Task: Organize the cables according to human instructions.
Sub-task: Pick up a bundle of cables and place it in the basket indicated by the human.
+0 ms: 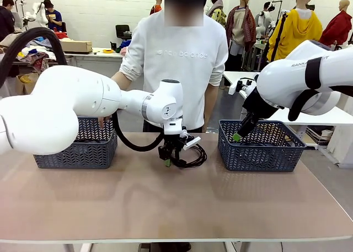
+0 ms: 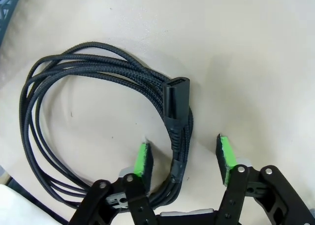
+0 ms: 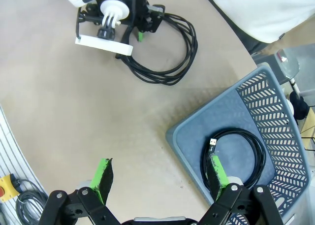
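Observation:
A coiled black braided cable with a chunky plug lies on the tan table in the middle, also seen from above in the right wrist view. My left gripper is down over it. Its green pads stand either side of the cable bundle below the plug, with gaps to both, and the gripper is closing. My right gripper hangs open over the left edge of the right basket. Another coiled cable lies in that basket.
Two dark mesh baskets stand on the table, one at the left and one at the right. A person in a white sweatshirt stands at the far side between them. The near half of the table is bare.

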Robot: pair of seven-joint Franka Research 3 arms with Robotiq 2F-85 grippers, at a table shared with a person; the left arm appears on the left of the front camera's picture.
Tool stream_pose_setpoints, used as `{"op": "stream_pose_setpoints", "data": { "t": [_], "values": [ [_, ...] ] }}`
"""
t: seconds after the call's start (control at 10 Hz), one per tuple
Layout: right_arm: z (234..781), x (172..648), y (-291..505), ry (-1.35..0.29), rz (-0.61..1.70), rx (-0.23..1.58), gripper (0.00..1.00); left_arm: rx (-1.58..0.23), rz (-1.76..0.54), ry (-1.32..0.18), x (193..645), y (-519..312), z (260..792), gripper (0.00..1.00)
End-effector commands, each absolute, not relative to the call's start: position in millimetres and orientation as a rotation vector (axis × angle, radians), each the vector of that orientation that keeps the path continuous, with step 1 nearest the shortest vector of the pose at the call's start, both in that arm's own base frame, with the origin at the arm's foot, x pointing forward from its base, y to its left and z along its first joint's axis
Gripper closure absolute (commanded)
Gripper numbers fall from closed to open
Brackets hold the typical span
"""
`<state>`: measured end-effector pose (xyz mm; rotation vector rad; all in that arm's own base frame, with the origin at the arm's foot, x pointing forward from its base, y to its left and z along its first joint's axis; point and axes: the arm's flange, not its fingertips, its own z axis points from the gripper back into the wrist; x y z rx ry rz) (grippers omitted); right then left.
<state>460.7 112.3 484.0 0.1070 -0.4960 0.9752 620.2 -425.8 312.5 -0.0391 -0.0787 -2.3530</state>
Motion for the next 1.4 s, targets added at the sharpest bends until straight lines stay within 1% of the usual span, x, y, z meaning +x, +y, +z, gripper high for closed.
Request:
{"op": "stream_pose_setpoints", "data": {
  "t": [0.0,0.1,0.2,0.3,0.4,0.5,0.6,0.7,0.8,1.0,1.1,1.3],
  "values": [
    [485,461,113,-0.496,0.969,0.099,0.00,-0.022,-2.380,-0.053,629,-429,316,0.58],
    [485,461,113,-0.496,0.969,0.099,0.00,-0.022,-2.381,-0.052,629,-429,316,0.65],
    [485,461,113,-0.496,0.969,0.099,0.00,-0.023,-2.381,-0.050,629,-430,316,0.77],
    [485,461,113,-0.496,0.969,0.099,0.00,-0.022,-2.382,-0.046,629,-430,317,0.65],
    [485,461,113,-0.496,0.969,0.099,0.00,-0.023,-2.383,-0.043,629,-430,317,0.96],
    [485,461,113,-0.496,0.969,0.099,0.00,-0.027,-2.387,-0.040,628,-430,318,0.85],
    [485,461,113,-0.496,0.969,0.099,0.00,-0.029,-2.390,-0.043,626,-429,322,1.00],
    [485,461,113,-0.496,0.969,0.099,0.00,-0.021,-2.388,-0.048,623,-429,329,0.94],
    [485,461,113,-0.496,0.969,0.099,0.00,-0.005,-2.378,-0.058,619,-428,338,1.00],
    [485,461,113,-0.496,0.969,0.099,0.00,0.054,-2.298,-0.086,607,-422,370,1.00],
    [485,461,113,-0.496,0.969,0.099,0.00,0.117,-2.208,-0.111,603,-415,387,1.00],
    [485,461,113,-0.496,0.969,0.099,0.00,0.157,-1.979,-0.116,594,-393,427,1.00]
  ]
}}
